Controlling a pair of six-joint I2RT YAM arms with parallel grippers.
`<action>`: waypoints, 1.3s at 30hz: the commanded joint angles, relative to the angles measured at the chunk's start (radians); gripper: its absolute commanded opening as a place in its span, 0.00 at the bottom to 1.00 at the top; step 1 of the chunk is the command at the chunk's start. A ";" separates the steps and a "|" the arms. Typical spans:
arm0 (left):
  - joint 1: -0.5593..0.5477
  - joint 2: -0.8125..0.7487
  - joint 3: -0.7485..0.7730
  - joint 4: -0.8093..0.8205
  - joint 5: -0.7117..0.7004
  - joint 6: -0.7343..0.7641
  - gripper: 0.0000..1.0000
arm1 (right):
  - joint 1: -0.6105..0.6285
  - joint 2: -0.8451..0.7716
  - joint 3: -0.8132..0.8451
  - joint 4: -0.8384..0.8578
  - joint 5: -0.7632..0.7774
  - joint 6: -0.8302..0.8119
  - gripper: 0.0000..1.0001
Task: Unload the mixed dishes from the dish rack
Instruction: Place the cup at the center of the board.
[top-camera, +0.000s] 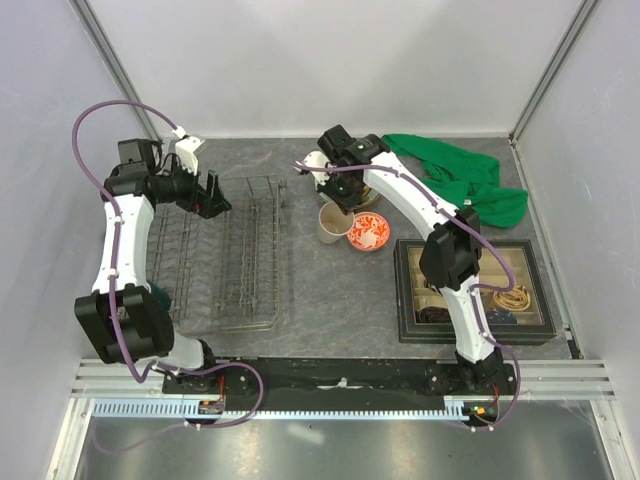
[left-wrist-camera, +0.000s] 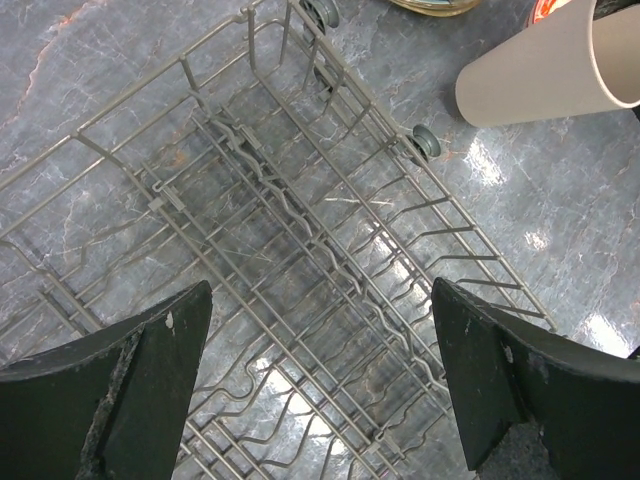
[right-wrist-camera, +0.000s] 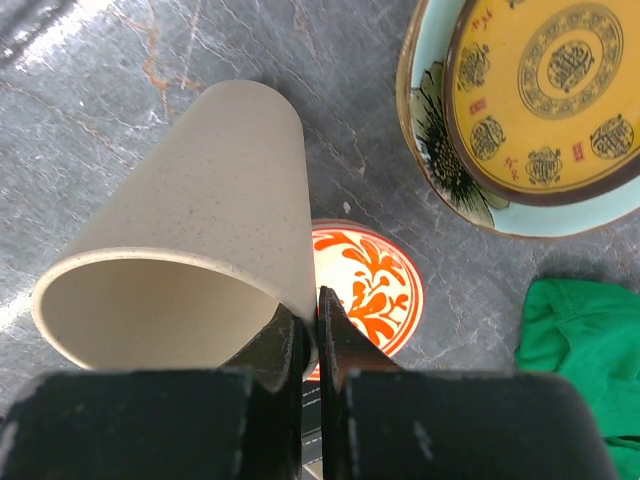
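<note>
Nearest, on the right: black compartmented tray (top-camera: 402, 300), rectangular, with a raised rim, on the grey marbled table (top-camera: 320, 300).

Left of centre: dish rack (top-camera: 225, 260), grey metal wire, a long rectangle with rows of upright tines and small wheels on one side.

Between rack and tray, further back: plain beige cup (right-wrist-camera: 200, 200), matte, speckled, a tapering cylinder. The right gripper (right-wrist-camera: 312, 322) is clenched on its rim, one finger inside the wall and one outside, and the right arm arches over from the near right. Whether the cup rests on the table cannot be told.

Just right of the cup: red-and-white patterned bowl (right-wrist-camera: 370, 285), round and glossy.

Beyond these: yellow-gold patterned plate (right-wrist-camera: 550, 90) lying on the pale green plate with dark flower (right-wrist-camera: 440, 150).

Far left: left gripper (top-camera: 215, 195), jaws spread wide and grasping nothing, hovering over the rack's far end with the elbow raised.

Far right: crumpled green cloth (top-camera: 470, 180).
</note>
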 joint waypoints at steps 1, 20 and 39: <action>0.000 0.004 0.003 -0.011 -0.009 0.051 0.96 | 0.020 0.017 0.064 -0.021 -0.004 -0.019 0.00; 0.000 0.008 -0.002 -0.011 -0.004 0.065 0.95 | 0.031 0.069 0.074 -0.024 0.013 -0.028 0.11; 0.000 -0.001 -0.014 -0.009 -0.006 0.074 0.95 | 0.031 0.055 0.079 0.022 0.027 -0.002 0.47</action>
